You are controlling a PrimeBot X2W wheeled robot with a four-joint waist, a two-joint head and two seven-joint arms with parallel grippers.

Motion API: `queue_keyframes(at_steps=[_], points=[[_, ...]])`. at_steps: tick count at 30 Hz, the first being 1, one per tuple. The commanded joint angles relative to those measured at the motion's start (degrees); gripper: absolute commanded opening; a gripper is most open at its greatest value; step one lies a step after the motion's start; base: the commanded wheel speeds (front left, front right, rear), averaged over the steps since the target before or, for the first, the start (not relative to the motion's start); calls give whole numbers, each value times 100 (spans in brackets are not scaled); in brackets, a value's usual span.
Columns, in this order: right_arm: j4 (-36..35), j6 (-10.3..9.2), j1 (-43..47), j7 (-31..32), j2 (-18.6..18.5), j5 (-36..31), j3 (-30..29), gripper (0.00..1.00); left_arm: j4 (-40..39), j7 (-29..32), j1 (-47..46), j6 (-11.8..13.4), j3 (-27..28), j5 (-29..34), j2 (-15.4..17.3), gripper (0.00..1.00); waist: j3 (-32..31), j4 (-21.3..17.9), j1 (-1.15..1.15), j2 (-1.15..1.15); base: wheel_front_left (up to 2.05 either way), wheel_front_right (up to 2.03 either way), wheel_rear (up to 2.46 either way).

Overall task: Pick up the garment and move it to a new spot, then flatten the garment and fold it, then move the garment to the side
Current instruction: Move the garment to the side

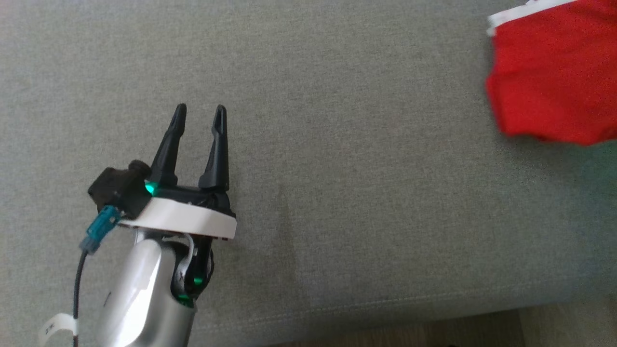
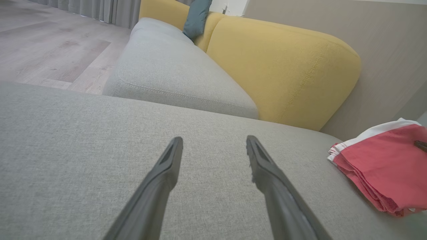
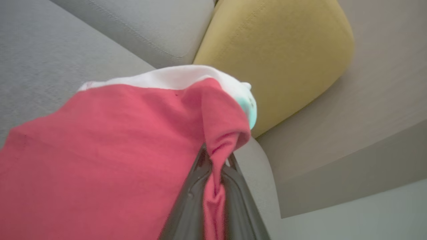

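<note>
Right gripper [image 3: 216, 160] pinches the red garment [image 3: 100, 150] (left gripper [image 1: 198, 113] idle, wide open). It looks folded, though blurred, so the move aside seems in hand. Next, release it flat.

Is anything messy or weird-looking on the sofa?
Just the red garment: one part is scrunched up, pinched in the right gripper, so it looks rumpled, not flat. Nothing looks spilled or torn.

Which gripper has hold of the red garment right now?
The right gripper: it is pinched shut on a fold of the red garment. The left gripper is open and empty above the grey cushion.
</note>
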Motion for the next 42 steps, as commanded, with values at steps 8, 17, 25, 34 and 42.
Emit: queue_keyframes(at_steps=[8, 17, 25, 34, 42], points=[[-495, 36, 252, 434, -191, -105, -831, 0, -167, -34, -234, -65, 206, 63, 45, 100, 187, 42, 0, 0, 0, 0, 0], [-806, 36, 463, 549, -63, -214, -1201, 0, -158, -34, -251, -100, 273, 105, 45, 100, 261, 31, 0, 0, 0, 0, 0], [-922, 36, 506, 558, 37, -209, -1302, 0, -138, -34, -245, -110, 304, 147, 45, 100, 276, -10, 0, 0, 0, 0, 0], [-1141, 36, 534, 584, 284, -228, -1550, 100, -95, -34, -227, -114, 313, 155, 45, 100, 214, -52, 0, 0, 0, 0, 0], [-1560, 36, 404, 563, 457, -368, -1501, 100, -55, -34, -226, -106, 268, 102, 45, 100, 105, -14, 0, 0, 0, 0, 0]])
